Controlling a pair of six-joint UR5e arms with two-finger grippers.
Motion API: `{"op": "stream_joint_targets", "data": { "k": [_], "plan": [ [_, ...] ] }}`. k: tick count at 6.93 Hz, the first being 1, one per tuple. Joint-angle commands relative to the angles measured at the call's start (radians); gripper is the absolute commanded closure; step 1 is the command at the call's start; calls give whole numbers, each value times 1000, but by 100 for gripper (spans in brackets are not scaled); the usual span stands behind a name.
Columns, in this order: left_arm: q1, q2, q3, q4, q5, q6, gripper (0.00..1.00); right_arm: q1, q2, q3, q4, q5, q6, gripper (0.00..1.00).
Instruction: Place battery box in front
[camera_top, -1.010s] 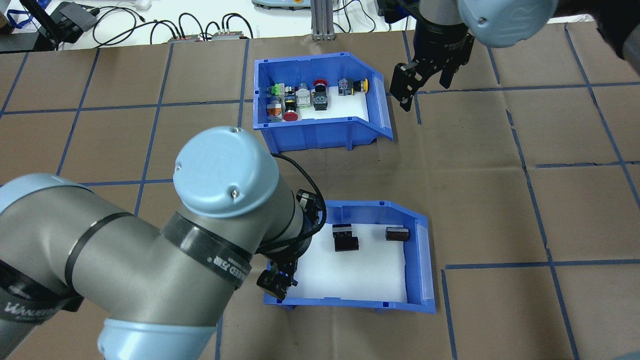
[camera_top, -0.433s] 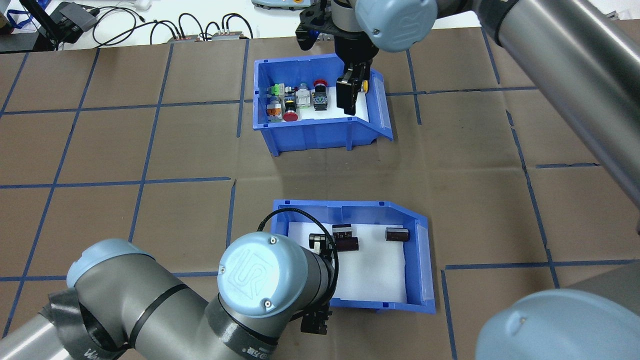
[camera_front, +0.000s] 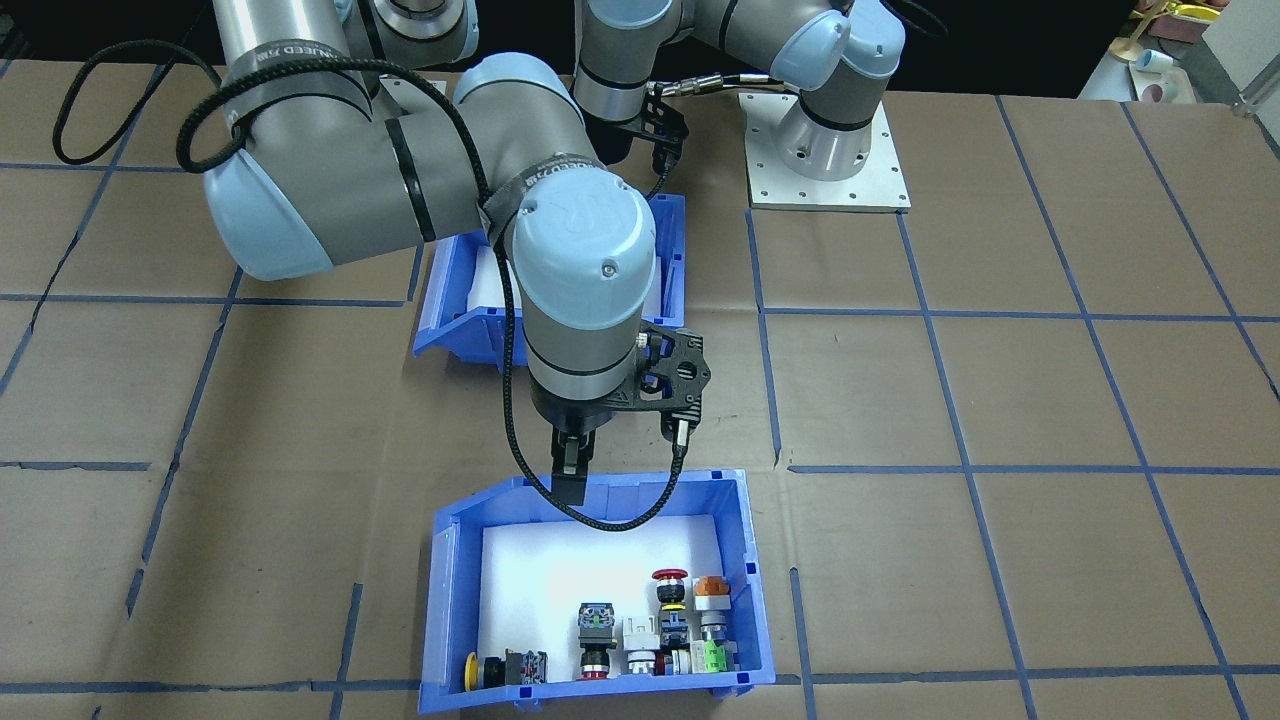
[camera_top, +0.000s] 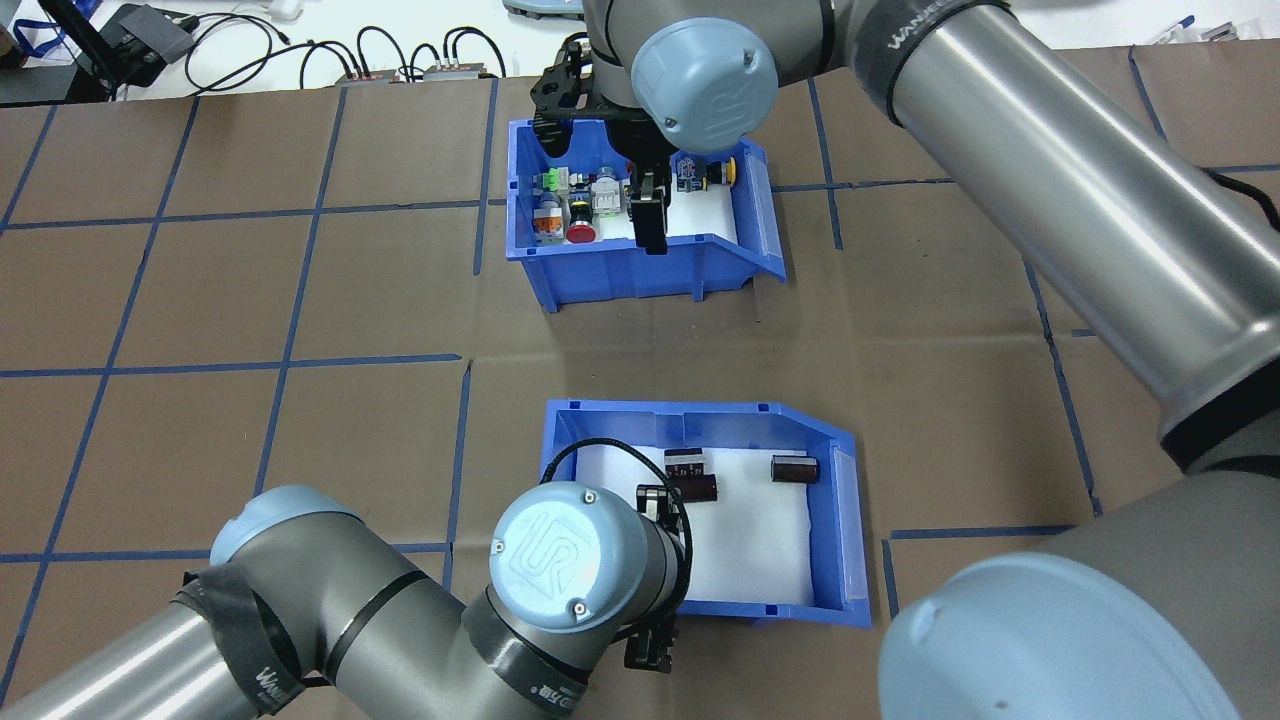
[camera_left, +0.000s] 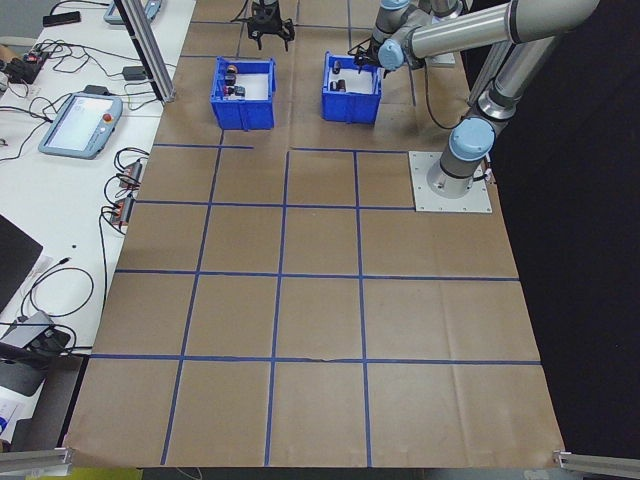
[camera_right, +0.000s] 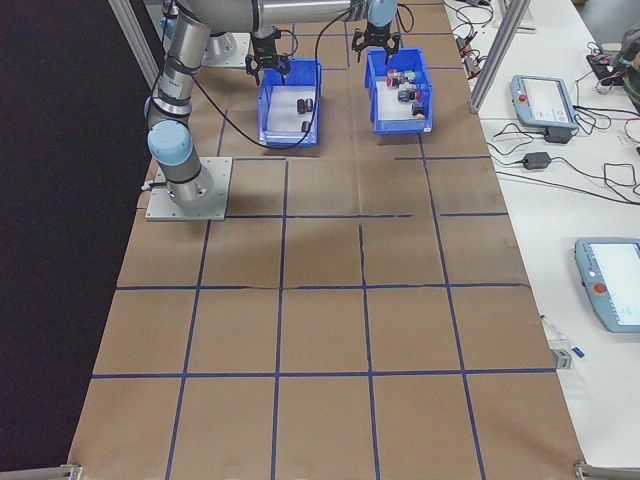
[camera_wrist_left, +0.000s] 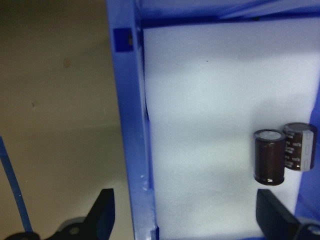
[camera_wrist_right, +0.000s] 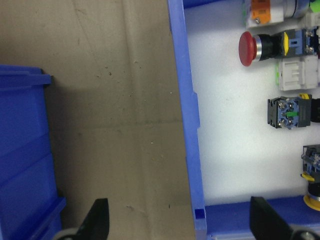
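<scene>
Left pincer (camera_wrist_left: 182, 220) open, straddling battery box (camera_top: 830, 520) side wall: one finger outside, one over foam. Right pincer (camera_wrist_right: 177, 220) open, astride switch bin (camera_wrist_right: 187, 125) wall.

The "UR" logo is showing on the round blue joint cap of the left arm (camera_top: 563, 556) and on the joint cap of the right arm (camera_top: 706, 84). Black bands on both arms are carrying white lettering, too partial to read reliably. Capacitor markings in the battery box (camera_wrist_left: 131, 125) are staying illegible.
</scene>
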Motion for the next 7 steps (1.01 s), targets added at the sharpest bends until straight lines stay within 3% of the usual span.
{"op": "stream_joint_targets", "data": {
  "k": [1,2,3,5,6,7],
  "plan": [
    [-38,-17,-46,23,11,2,14,24,58,1,-86,11,8,0],
    [-38,-18,-49,54,9,-1,54,67,96,1,-155,-4,8,0],
    [-38,-14,-46,63,-9,-18,100,87,124,9,-156,-6,11,0],
    [-38,3,-45,62,17,-18,100,86,141,13,-156,-3,30,3],
    [-38,11,-43,63,85,-13,100,84,127,15,-145,-9,33,26],
    [-38,19,-40,63,97,-10,100,79,122,13,-139,-36,31,53]
  ]
}}
